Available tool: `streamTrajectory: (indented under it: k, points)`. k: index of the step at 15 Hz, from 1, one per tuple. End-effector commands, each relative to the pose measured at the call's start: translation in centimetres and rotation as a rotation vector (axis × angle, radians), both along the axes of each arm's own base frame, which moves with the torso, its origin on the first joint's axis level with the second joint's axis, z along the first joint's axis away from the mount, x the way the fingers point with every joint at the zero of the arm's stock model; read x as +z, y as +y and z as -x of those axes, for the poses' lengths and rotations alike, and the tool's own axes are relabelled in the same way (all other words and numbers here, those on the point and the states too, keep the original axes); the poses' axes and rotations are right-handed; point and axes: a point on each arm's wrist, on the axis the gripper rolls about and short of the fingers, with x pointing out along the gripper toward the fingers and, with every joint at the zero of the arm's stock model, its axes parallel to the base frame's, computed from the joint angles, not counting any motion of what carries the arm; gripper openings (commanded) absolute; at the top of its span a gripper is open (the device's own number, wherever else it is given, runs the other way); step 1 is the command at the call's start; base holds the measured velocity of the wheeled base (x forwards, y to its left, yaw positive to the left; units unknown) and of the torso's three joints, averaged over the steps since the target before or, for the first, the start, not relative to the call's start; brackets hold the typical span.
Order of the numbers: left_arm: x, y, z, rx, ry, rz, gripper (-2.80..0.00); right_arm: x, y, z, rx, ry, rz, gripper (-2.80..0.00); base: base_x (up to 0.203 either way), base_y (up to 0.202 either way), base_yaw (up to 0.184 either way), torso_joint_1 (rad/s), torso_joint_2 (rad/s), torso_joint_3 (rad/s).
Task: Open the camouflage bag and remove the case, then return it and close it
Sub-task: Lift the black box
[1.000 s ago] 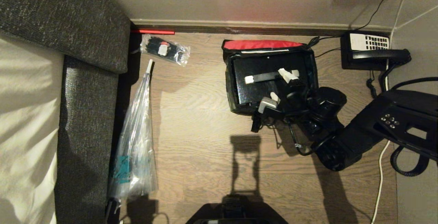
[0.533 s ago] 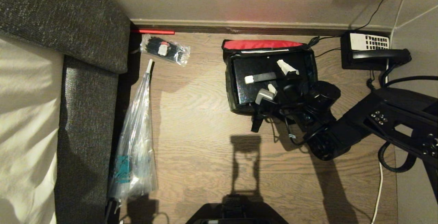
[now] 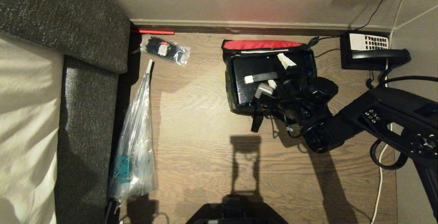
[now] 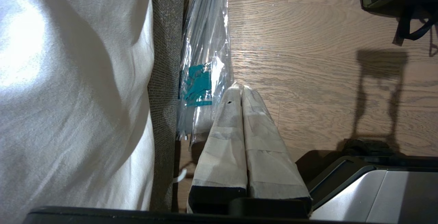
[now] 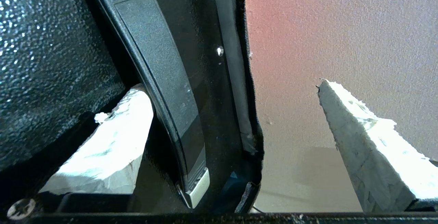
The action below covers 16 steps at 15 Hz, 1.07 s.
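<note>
Black flat case (image 3: 260,76) in open camouflage bag (image 3: 236,106), right hand (image 3: 278,70) apart, left hand (image 4: 241,92) together.

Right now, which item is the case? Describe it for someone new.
On the wood floor by the back wall sits the open camouflage bag, its red-lined lid up. The case lies inside: a flat black box with a white-tabbed strap handle, unlike the white-keypad telephone beside it.

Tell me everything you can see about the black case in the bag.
The case is a flat black rectangular box with a glossy, speckled top, lying flat inside the open camouflage bag on the floor by the wall. A black strap handle with white tabs crosses its top. The right hand is open over it, one finger beside the handle; contact is unclear.
</note>
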Motion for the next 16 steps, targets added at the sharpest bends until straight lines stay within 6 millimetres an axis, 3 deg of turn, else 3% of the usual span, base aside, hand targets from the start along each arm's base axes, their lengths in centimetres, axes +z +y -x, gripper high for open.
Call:
streamTrajectory:
  k: [1, 7, 13, 14, 16]
  points:
    - [0.0, 0.0, 0.0, 0.0, 0.0, 0.0, -2.8, -0.6, 0.0, -0.4, -0.007, 0.0, 0.008, 0.0, 0.0, 0.0, 0.0, 0.0, 0.0, 0.0]
    - [0.0, 0.0, 0.0, 0.0, 0.0, 0.0, -2.8, -0.5, 0.5, -1.5, -0.009, -0.039, -0.008, 0.0, 0.0, 0.0, 0.0, 0.0, 0.0, 0.0]
    - [0.0, 0.0, 0.0, 0.0, 0.0, 0.0, -2.8, -1.6, 0.6, -1.8, -0.01, -0.018, -0.002, 0.0, 0.0, 0.0, 0.0, 0.0, 0.0, 0.0]
    - [0.0, 0.0, 0.0, 0.0, 0.0, 0.0, -2.8, -1.7, 0.6, -1.9, -0.008, -0.014, 0.0, -2.74, 0.0, 0.0, 0.0, 0.0, 0.0, 0.0]
    - [0.0, 0.0, 0.0, 0.0, 0.0, 0.0, -2.8, -2.2, 0.7, -1.9, -0.007, -0.001, 0.005, -2.8, 0.0, 0.0, 0.0, 0.0, 0.0, 0.0]
